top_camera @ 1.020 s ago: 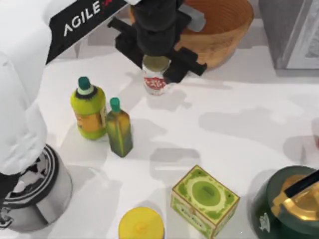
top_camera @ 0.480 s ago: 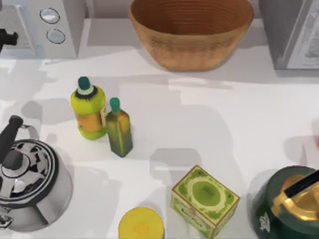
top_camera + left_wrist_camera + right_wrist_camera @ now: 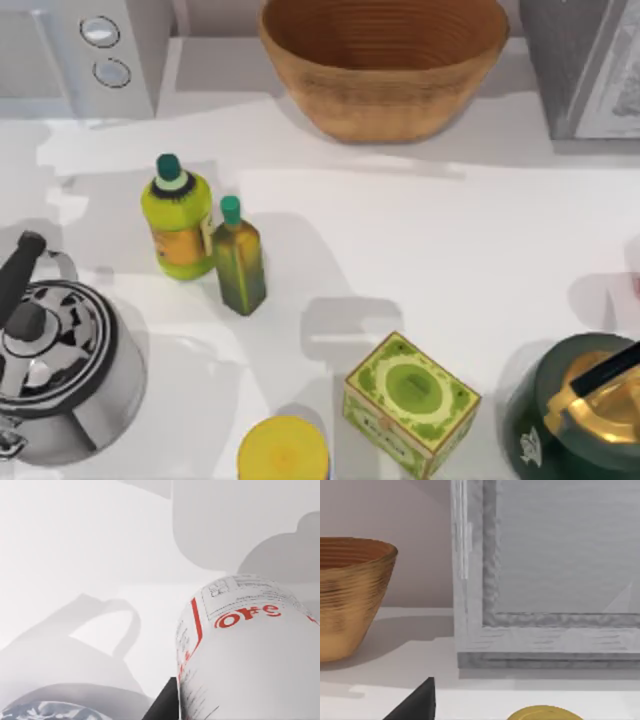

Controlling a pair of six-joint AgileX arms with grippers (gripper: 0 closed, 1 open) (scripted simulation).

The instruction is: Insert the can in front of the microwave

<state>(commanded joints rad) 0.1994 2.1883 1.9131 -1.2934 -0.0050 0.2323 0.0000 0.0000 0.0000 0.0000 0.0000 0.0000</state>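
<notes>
Two bottles [image 3: 205,243] are standing touching near the table's [image 3: 420,250] left side, caps on, contents hidden; the wicker bowl [image 3: 385,60] at the back is showing a bare inside. The microwave [image 3: 80,50] is sitting at the back left corner, the kettle [image 3: 55,370] at the front left, the green box [image 3: 410,400] shut. The can [image 3: 250,650] is looming right before the left wrist camera, above the white table; a dark finger [image 3: 162,707] is lying against it, so the left gripper seems to be holding it. The right gripper's state cannot be told.
</notes>
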